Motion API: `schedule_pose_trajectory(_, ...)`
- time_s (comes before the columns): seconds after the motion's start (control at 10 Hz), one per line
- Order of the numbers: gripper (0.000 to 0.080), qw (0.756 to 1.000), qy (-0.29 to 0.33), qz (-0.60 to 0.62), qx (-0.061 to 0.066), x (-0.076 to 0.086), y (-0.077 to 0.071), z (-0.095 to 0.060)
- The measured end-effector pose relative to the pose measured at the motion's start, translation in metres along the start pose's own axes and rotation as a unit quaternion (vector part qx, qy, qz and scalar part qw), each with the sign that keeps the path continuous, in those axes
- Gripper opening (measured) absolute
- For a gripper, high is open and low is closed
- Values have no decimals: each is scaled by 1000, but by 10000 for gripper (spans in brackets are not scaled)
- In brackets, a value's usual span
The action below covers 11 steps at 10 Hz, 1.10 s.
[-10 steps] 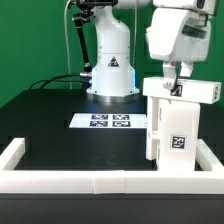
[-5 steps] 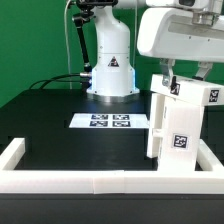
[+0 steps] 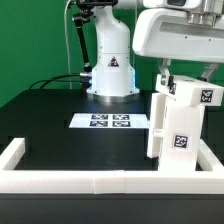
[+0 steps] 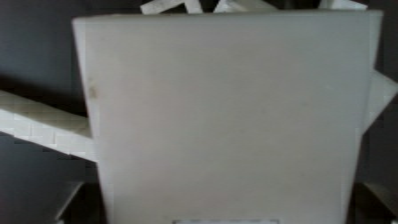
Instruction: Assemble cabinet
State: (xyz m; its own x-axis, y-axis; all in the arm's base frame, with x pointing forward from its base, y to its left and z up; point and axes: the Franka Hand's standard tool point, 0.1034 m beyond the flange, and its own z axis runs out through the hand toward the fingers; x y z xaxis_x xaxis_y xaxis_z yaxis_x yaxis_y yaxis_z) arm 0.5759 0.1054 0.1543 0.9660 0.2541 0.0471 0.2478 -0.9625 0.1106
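The cabinet (image 3: 172,125) stood on the table's right side, near the front wall (image 3: 100,178). The gripper (image 3: 176,82) pinched its top panel (image 3: 192,94); that panel needed setting down slowly, flat and square

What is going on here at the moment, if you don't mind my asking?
The robot arm is working on the cabinet, which stands upright near the exterior view's right edge of the black table. Its claw sits at the top of the cabinet, on a tilted white panel there. The claw is gripping that panel. The marker board lies flat behind.
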Motion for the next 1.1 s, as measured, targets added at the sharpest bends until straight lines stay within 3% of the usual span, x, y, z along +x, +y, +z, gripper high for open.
schedule_pose_trajectory(0.1, 561, 997, 5, 72, 13, 0, -3, 1)
schedule_pose_trajectory(0.4, 561, 979, 5, 203, 30, 1, -13, 0)
schedule_pose_trajectory(1.1, 561, 933, -12, 360, 24, -5, -1, 3)
